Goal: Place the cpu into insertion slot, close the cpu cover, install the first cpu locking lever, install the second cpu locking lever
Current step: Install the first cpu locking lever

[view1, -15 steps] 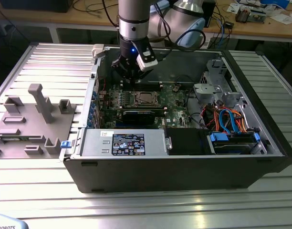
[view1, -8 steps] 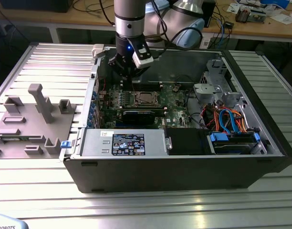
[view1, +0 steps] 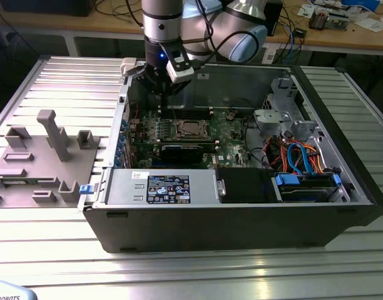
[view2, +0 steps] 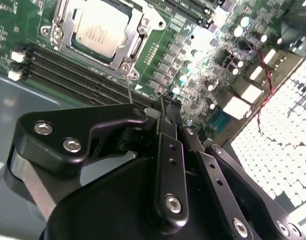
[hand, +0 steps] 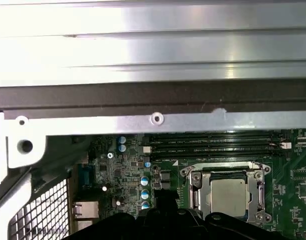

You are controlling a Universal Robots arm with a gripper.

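- Nearest the lens in the second wrist view is the gripper itself: black linkages and bolted finger bars run up to tips that meet together, with nothing visibly clamped between them.
- Just past those tips stands a thin wire locking lever, rising from the corner of the socket. It looks unlatched and free, which would suit a lever not yet pressed home; that is a judgement, not something plainly shown.
- The cpu, a pale silver square, already sits in the insertion slot, with the cpu cover lying flat around it as a silvery frame. The cover's open centre lets the chip's top show through, while its frame bears down on the chip's edges.
- In the first wrist view the same cpu appears seated inside its cover, beside the memory slots on the green motherboard.
- In the exterior view the arm reaches down from above into the open computer case, its wrist roughly vertical and the gripper hanging above the board, toward the exterior view's left of the socket.
- The gripper is near the lever but I cannot tell whether it touches it.
- A grey fixture block rests on the ribbed table, well apart from the case.
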